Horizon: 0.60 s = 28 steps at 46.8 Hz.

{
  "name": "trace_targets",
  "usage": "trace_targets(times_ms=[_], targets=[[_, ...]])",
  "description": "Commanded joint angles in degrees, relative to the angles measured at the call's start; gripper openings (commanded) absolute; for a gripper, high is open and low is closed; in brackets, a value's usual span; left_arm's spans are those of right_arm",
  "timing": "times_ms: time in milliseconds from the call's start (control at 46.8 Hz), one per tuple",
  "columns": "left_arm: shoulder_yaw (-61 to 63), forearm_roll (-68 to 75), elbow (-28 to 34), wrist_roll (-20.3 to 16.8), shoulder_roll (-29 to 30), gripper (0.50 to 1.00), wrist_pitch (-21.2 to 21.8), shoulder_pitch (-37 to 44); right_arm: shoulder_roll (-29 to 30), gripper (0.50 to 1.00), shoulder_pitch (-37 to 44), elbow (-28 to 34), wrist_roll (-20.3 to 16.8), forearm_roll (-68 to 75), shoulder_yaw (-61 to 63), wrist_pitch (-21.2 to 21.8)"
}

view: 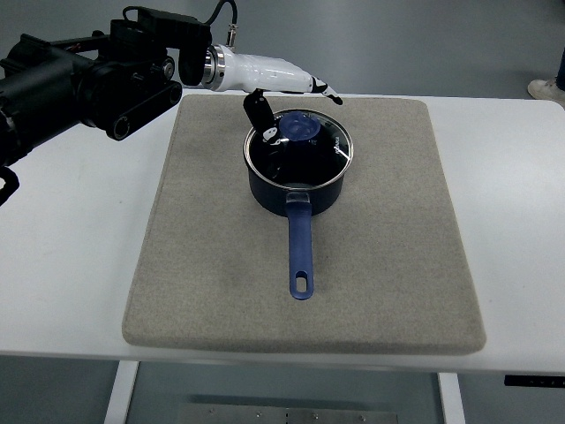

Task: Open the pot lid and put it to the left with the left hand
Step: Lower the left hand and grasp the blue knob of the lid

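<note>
A dark blue saucepan (pixel 298 181) stands on the grey mat, its long blue handle (pixel 300 252) pointing toward the near edge. A glass lid (pixel 331 146) with a blue knob (pixel 298 129) sits on top of it. My left hand (pixel 298 115), white with black fingertips, reaches in from the upper left and hovers over the far side of the lid. Its thumb (pixel 259 113) hangs down at the knob's left, while the other fingers (pixel 328 91) stretch out past the far rim. The fingers are spread and not closed on the knob. The right hand is out of view.
The grey mat (pixel 203 291) covers most of a white table (pixel 71 265). The black left arm (pixel 79 84) lies over the table's far left corner. A shoe (pixel 549 88) shows on the floor at the far right.
</note>
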Motion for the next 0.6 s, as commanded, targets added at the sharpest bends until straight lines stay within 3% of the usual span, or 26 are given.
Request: trace_targets(times_ms=[0,192,384,577], targets=[[0.4,0.0,0.0,0.0,-0.1,0.936,0.0,-0.1,0.0,0.917,0.0,0.0,0.0,0.0,0.0,0.0],[0.9,0.1,0.0,0.0,-0.1,0.866,0.0,0.1,0.0,0.917,0.0,0.0,0.0,0.0,0.0,0.0],[1.0,0.6,-0.1,0.0,-0.1,0.851,0.0,-0.1,0.0,0.917,0.0,0.0,0.0,0.0,0.0,0.0],[1.0,1.0,-0.1,0.0,-0.7,0.784,0.0,-0.1,0.0,0.917,0.0,0.0,0.0,0.0,0.0,0.0]])
